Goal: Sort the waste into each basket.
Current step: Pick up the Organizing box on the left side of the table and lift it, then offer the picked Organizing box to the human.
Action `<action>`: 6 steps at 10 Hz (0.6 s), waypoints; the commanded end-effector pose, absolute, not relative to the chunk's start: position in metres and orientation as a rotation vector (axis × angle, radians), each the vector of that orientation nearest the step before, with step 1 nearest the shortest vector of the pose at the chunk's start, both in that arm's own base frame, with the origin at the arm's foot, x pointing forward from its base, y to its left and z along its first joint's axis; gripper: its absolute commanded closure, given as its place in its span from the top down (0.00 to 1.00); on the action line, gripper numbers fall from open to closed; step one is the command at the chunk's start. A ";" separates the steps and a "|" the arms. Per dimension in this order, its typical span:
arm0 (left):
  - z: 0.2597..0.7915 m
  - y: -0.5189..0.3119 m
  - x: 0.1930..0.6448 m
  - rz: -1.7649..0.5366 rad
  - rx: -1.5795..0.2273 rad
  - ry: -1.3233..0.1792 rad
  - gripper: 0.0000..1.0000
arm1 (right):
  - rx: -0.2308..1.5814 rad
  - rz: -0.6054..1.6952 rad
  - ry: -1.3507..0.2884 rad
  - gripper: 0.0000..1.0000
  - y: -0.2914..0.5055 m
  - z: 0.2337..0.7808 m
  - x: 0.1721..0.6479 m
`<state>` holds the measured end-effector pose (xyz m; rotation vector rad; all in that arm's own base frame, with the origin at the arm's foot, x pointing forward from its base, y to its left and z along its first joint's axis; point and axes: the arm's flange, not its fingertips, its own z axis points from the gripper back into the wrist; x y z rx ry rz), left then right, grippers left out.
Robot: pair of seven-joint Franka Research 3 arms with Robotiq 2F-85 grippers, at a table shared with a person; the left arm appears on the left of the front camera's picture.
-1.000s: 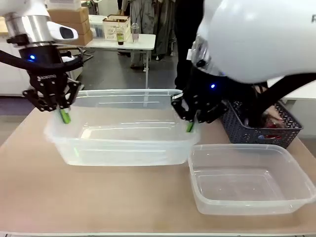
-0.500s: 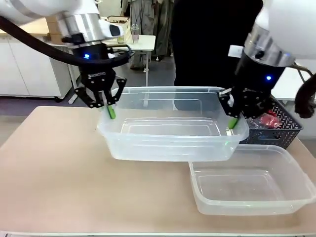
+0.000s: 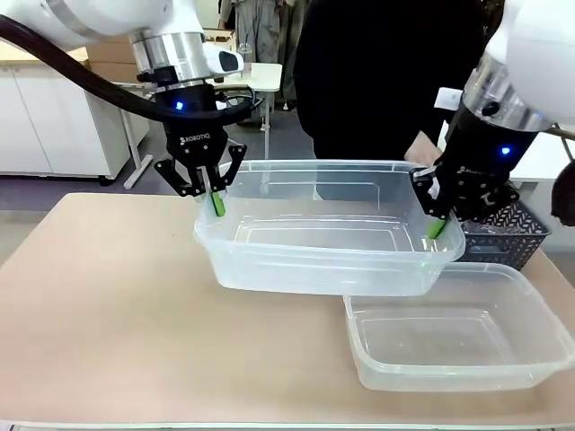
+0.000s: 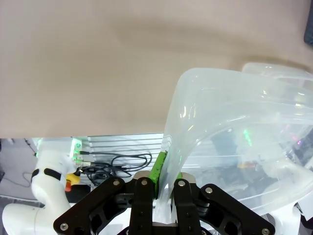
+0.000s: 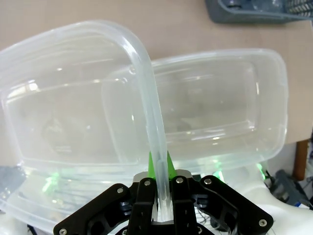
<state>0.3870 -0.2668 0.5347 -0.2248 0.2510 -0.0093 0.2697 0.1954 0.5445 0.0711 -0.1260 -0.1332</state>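
Note:
A large see-through tub (image 3: 314, 262) hangs above the table, carried at both ends. My left gripper (image 3: 214, 203) is shut on its left rim, and my right gripper (image 3: 437, 226) is shut on its right rim. In the left wrist view the left gripper (image 4: 162, 185) pinches the tub's curved rim (image 4: 176, 122) between green pads. From the right wrist, the right gripper (image 5: 159, 185) clamps the rim (image 5: 146, 93) the same way. The held tub's right end overlaps a second see-through tub (image 3: 449, 382) that rests on the table. Some waste is in view in a dark lattice basket.
A dark grey lattice basket (image 3: 523, 235) stands at the table's right edge behind my right gripper and shows as a dark basket (image 5: 254, 10) from the right wrist. The second tub (image 5: 254, 98) lies below it there. A person in dark clothes (image 3: 377, 81) stands across the table.
Both arms have carried the large tub to the right, so it now hangs partly over the second tub. The grip on both rims is unchanged.

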 end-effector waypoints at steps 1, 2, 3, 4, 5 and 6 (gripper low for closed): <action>0.541 -0.266 0.383 -0.006 -0.234 0.236 0.05 | 0.071 -0.118 -0.112 0.04 0.199 0.546 0.271; 0.541 -0.266 0.383 -0.006 -0.234 0.236 0.05 | 0.071 -0.118 -0.112 0.04 0.199 0.546 0.271; 0.541 -0.266 0.383 -0.006 -0.234 0.236 0.05 | 0.071 -0.118 -0.112 0.04 0.199 0.546 0.271; 0.541 -0.266 0.383 -0.006 -0.234 0.236 0.05 | 0.071 -0.118 -0.112 0.04 0.199 0.546 0.271; 0.541 -0.266 0.383 -0.006 -0.234 0.236 0.05 | 0.071 -0.118 -0.112 0.04 0.199 0.546 0.271; 0.541 -0.266 0.383 -0.006 -0.234 0.236 0.05 | 0.071 -0.118 -0.112 0.04 0.199 0.546 0.271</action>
